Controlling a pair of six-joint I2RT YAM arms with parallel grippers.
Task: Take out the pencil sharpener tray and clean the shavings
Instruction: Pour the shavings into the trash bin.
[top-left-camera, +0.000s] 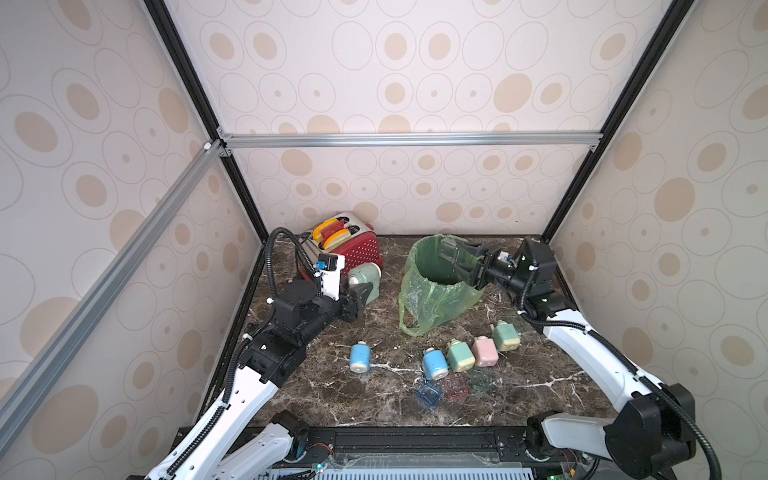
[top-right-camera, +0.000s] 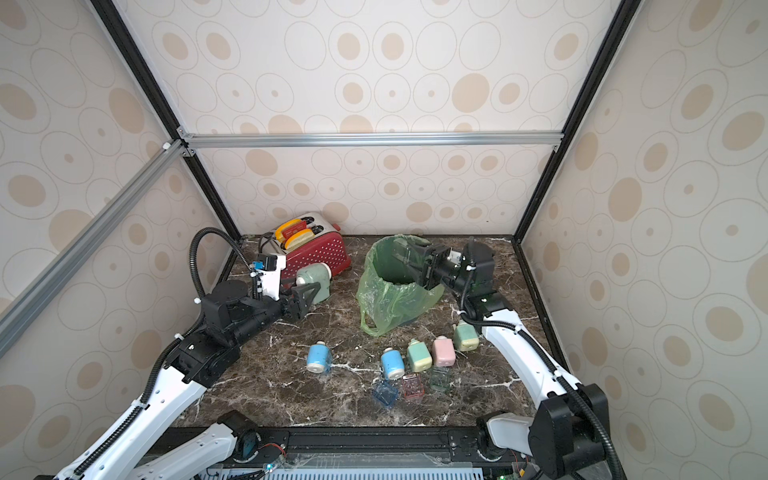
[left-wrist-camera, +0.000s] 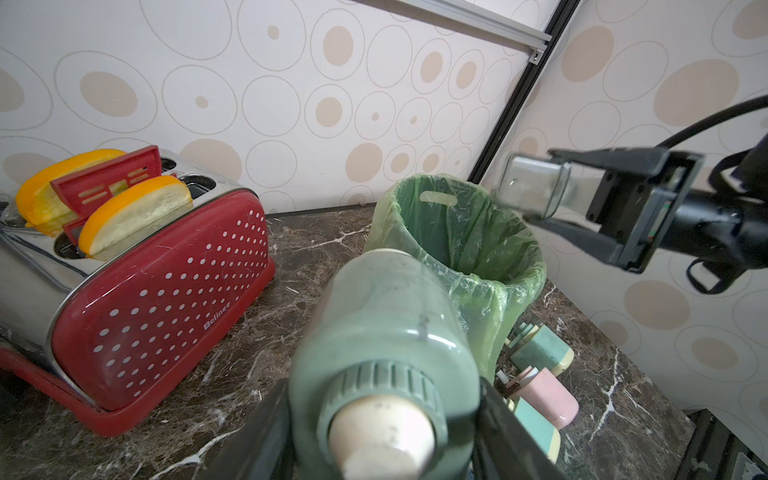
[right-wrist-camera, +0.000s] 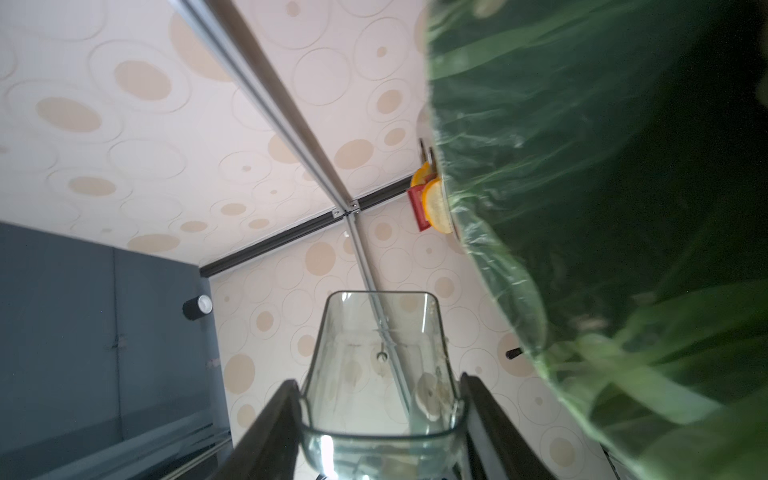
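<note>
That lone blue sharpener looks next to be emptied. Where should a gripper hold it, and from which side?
Probably across the mid-body of the lone blue sharpener, coming from above with a jaw on each long flank. It sits apart from the row of sharpeners, so both flanks are free; its cap end is narrower.

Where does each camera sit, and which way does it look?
Both top views: high at the front, looking down toward the back wall; both arms show, left gripper on the green sharpener, right gripper over the bin.
Left wrist: on the left arm, looking past its fingers and the sharpener to the toaster and bin.
Right wrist: on the right arm, rolled over, looking along its fingers and the clear tray.
Shared: both wrist views show tray, bin, toaster.
</note>
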